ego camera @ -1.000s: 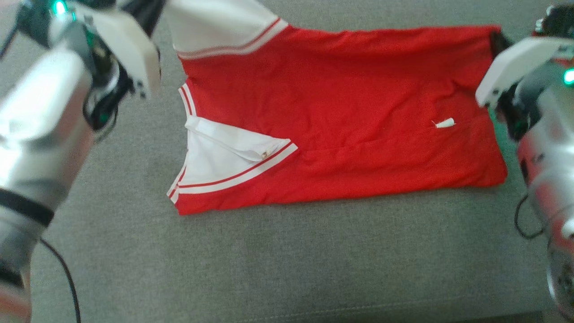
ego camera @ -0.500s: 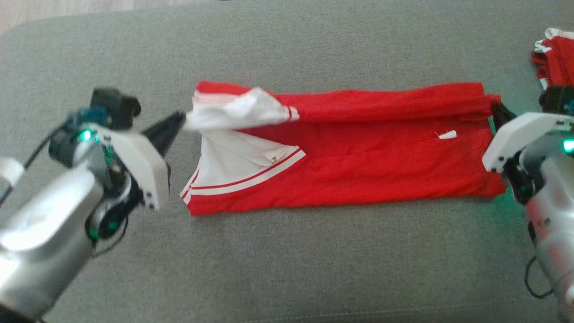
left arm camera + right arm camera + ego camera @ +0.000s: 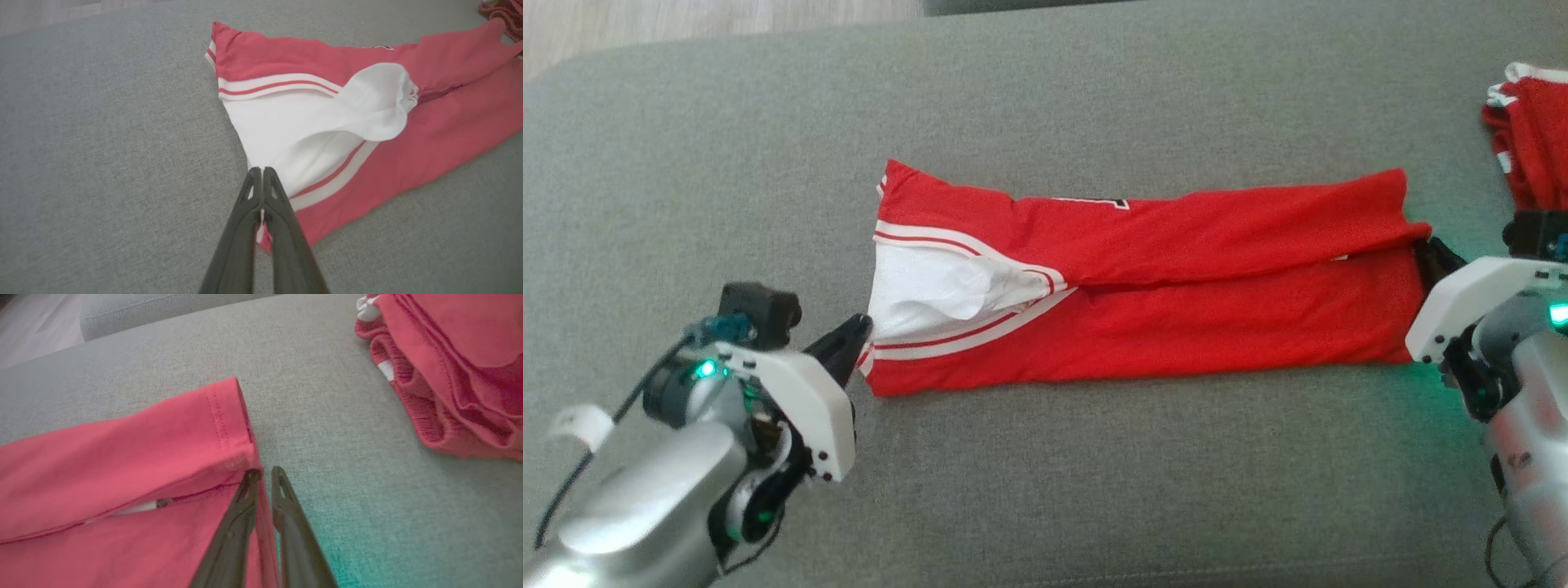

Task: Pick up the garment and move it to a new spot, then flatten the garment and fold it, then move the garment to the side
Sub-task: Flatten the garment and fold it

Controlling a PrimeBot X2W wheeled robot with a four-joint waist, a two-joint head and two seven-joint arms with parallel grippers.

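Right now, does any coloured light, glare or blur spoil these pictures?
Head view: green glow on the couch beside the right gripper, glare on the left forearm. Right wrist view: same green tint, fingers blurred low down. Left wrist view: even light, garment washed-out pink.

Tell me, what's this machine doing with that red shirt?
A two-armed robot is folding a red and white garment on a grey cushion. It lies in a long strip, one long side folded over. The left pincer is shut on the white-trimmed end; the right pincer sits at the opposite hem corner, fingers slightly apart, grip unclear. Another red pile lies off to the right.
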